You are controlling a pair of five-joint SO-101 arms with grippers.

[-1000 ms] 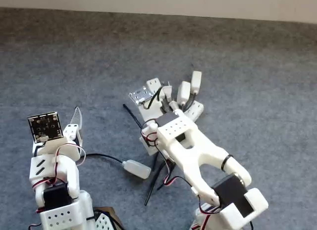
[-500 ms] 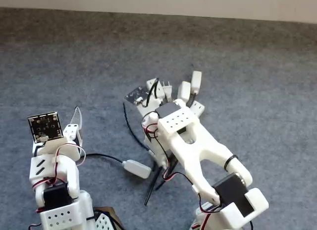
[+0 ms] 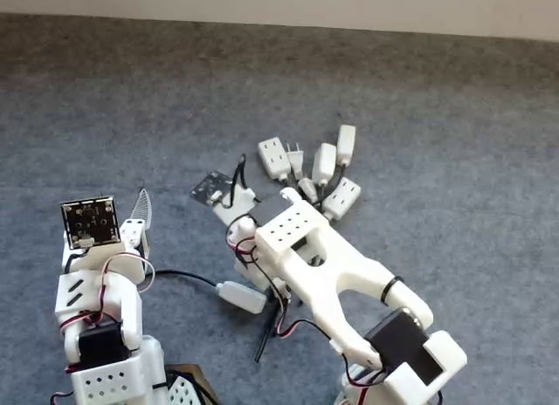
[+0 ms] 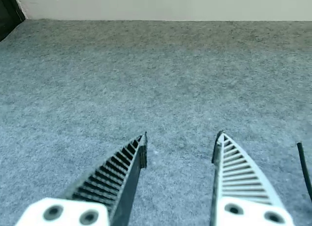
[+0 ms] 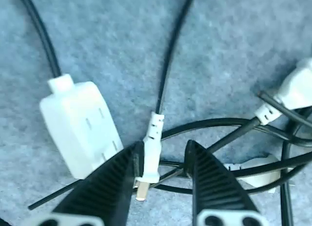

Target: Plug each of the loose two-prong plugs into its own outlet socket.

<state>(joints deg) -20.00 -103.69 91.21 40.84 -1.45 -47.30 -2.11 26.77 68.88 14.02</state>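
Note:
About five white outlet sockets point(image 3: 274, 157) point(image 3: 342, 198) lie on the grey carpet with several white two-prong plugs point(image 3: 324, 163) and black cables around them. My right arm point(image 3: 297, 235) leans over the near side of this cluster. In the right wrist view, my right gripper point(image 5: 164, 145) is open and straddles a small white plug point(image 5: 150, 153) whose prongs point toward the wrist. That plug rests close to one finger, beside an outlet socket point(image 5: 80, 126). My left gripper point(image 4: 179, 136) is open over bare carpet at the left.
One white outlet socket on a black cable lies between the two arms. Black cables point(image 5: 214, 126) cross under the right gripper, with one more plug point(image 5: 297, 87) off to the side. The left arm point(image 3: 96, 283) stands at the near left.
My right arm has drawn back toward the near left, uncovering the sockets and plugs at the centre. The left arm has shifted only slightly.

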